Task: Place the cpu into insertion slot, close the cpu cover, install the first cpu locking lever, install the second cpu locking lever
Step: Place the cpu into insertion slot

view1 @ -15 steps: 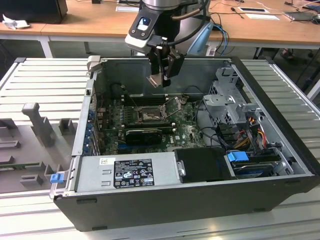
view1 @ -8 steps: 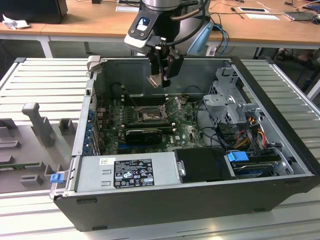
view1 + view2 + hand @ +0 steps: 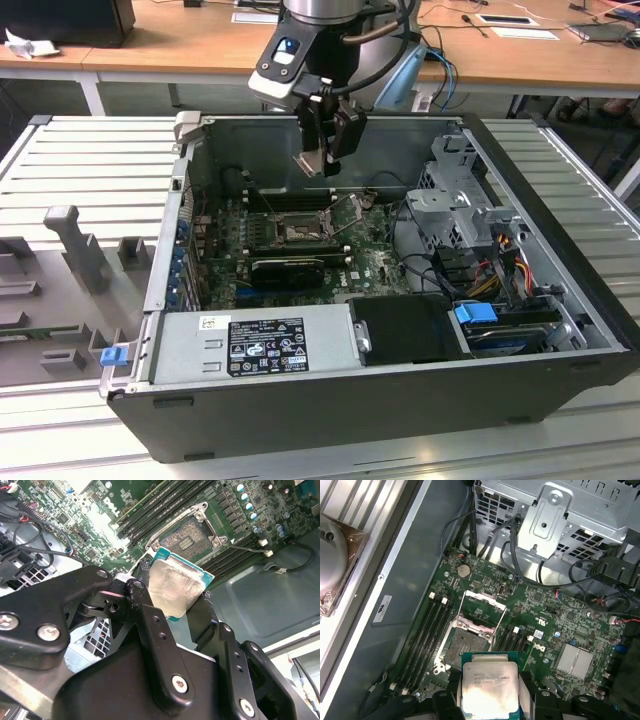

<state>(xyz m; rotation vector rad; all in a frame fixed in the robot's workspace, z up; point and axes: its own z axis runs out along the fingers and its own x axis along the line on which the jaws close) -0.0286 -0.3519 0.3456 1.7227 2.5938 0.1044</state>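
None of the four steps is finished, judging from these views: the chip is in the air, the socket is bare, and the cover and levers are not yet closed. In the exterior view the black two-fingered gripper point(image 3: 322, 163) hangs inside the open dark grey metal computer case point(image 3: 400, 400). Its jaws are closed on the cpu point(image 3: 306, 162), a small flat square chip with a pale metal face. The chip is held above and apart from the insertion slot point(image 3: 298, 232), a square black-framed socket on the green circuit board point(image 3: 370, 262). In the second wrist view the cpu point(image 3: 177, 587) is pinched by its edges between the black fingers point(image 3: 145, 602). The insertion slot point(image 3: 186, 537) lies beyond it, uncovered, beside long black memory slots point(image 3: 150, 512). In the first wrist view the cpu point(image 3: 490, 685) sits near the insertion slot point(image 3: 467, 642) but not over its centre. The cpu cover point(image 3: 482, 596), a thin metal frame plate with a large window, stands swung up off the socket. The thin locking levers cannot be told apart from the brackets and wires around the socket. The chip's underside is hidden, and the gripper's body cuts off the nearer board in both wrist views.
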